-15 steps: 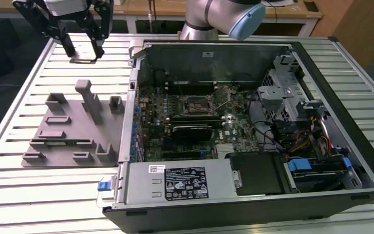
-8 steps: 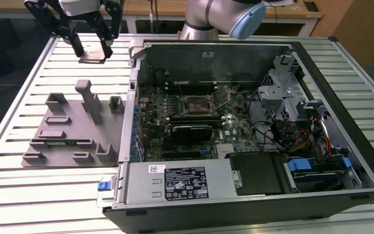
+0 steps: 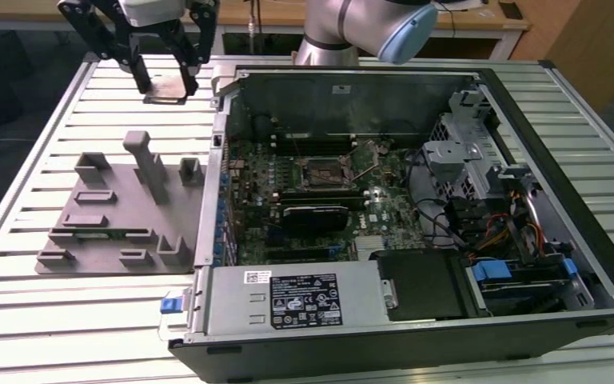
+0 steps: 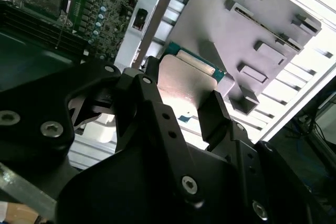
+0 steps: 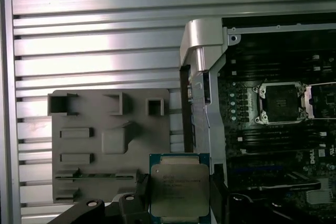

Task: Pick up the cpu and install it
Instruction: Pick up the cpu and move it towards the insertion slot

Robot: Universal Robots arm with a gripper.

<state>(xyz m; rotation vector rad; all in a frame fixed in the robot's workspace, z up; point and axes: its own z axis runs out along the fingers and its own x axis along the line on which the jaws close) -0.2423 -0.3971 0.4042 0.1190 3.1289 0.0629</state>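
Observation:
My gripper hangs above the slatted table at the far side of the exterior view's left, shut on the cpu. The cpu is a small flat square chip with a silver-grey top and a thin blue-green rim, held by two opposite edges between my black fingers. In the second wrist view the cpu sits flat between the fingertips. The motherboard's open socket lies inside the computer case, off to the exterior view's right of me; it also shows in the first wrist view as the socket.
A grey plastic fixture with slots and posts lies on the table beside the case. The open computer case has a raised metal wall on the side facing my gripper. A power supply and drive bays fill its near end.

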